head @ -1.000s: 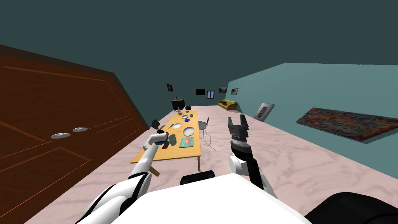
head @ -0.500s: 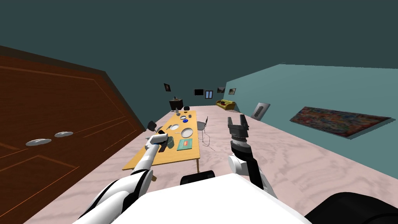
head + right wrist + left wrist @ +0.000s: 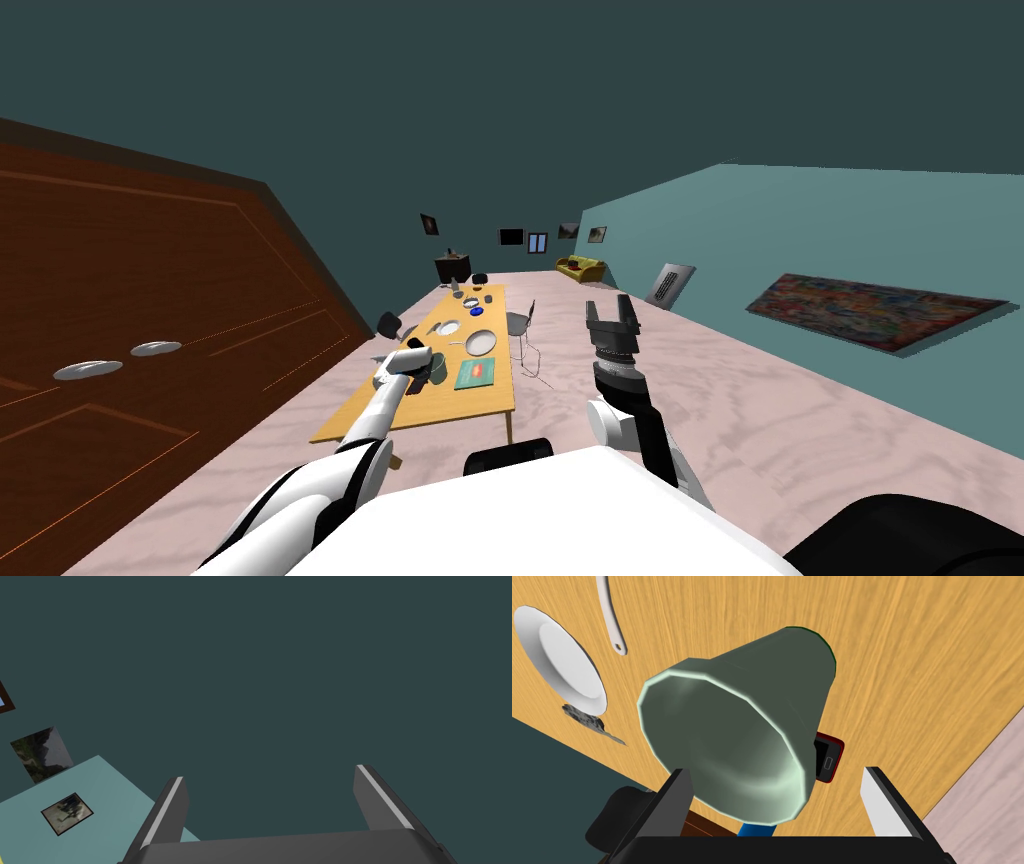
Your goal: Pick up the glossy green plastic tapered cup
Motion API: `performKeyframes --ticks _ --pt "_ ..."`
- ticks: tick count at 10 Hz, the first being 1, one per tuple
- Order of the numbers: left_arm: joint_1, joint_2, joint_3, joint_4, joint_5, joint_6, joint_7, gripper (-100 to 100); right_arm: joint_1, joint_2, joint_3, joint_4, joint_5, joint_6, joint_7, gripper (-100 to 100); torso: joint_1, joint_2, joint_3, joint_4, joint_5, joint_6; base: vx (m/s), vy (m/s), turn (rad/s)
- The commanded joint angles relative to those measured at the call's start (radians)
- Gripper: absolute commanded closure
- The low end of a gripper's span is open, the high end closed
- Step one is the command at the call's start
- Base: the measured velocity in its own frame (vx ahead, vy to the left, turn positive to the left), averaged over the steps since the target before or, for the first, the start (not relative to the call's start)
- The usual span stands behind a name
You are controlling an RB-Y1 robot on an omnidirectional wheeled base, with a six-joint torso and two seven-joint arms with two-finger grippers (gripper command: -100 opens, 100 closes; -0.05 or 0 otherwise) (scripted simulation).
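The grey-green tapered cup stands on the wood-grain tabletop, wide mouth facing the left gripper, long axis running away to its narrow base. The gripper's jaws are spread, one finger at the rim. A red-edged phone lies behind the cup. The right gripper is raised over the pink marbled floor, jaws released.

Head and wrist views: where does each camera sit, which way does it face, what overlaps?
Head view: on the head, facing down and forward over the table; both arms show.
Left wrist view: on the left hand, facing down at the green cup; left gripper open.
Right wrist view: on the raised right hand, facing up; right gripper open.
Shared: head and left wrist views both show cup and table.
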Motion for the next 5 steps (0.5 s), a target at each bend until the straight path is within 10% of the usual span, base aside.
performKeyframes --ticks 1,2,3,5 --pt "0.006 -0.002 -0.002 0.021 0.000 -0.029 0.001 -100 0.000 0.000 0.000 0.000 0.000 0.000 0.000 0 0.000 0.000 0.000 0.000 0.000 0.000 0.047 0.022 0.000" --pt "0.003 -0.001 -0.001 0.014 0.000 -0.017 0.001 -100 0.000 0.000 0.000 0.000 0.000 0.000 0.000 0 0.000 0.000 0.000 0.000 0.000 0.000 0.021 0.010 -0.001" --pt "0.003 -0.001 -0.001 0.016 0.000 -0.021 0.001 100 0.000 0.000 0.000 0.000 0.000 0.000 0.000 0 0.000 0.001 0.000 0.000 0.000 0.000 0.000 0.000 0.000" --pt "0.004 -0.001 -0.002 0.017 0.000 -0.019 0.000 100 0.000 0.000 0.000 0.000 0.000 0.000 0.000 0 -0.001 0.001 0.001 0.001 -0.001 0.001 0.002 0.001 -0.006"
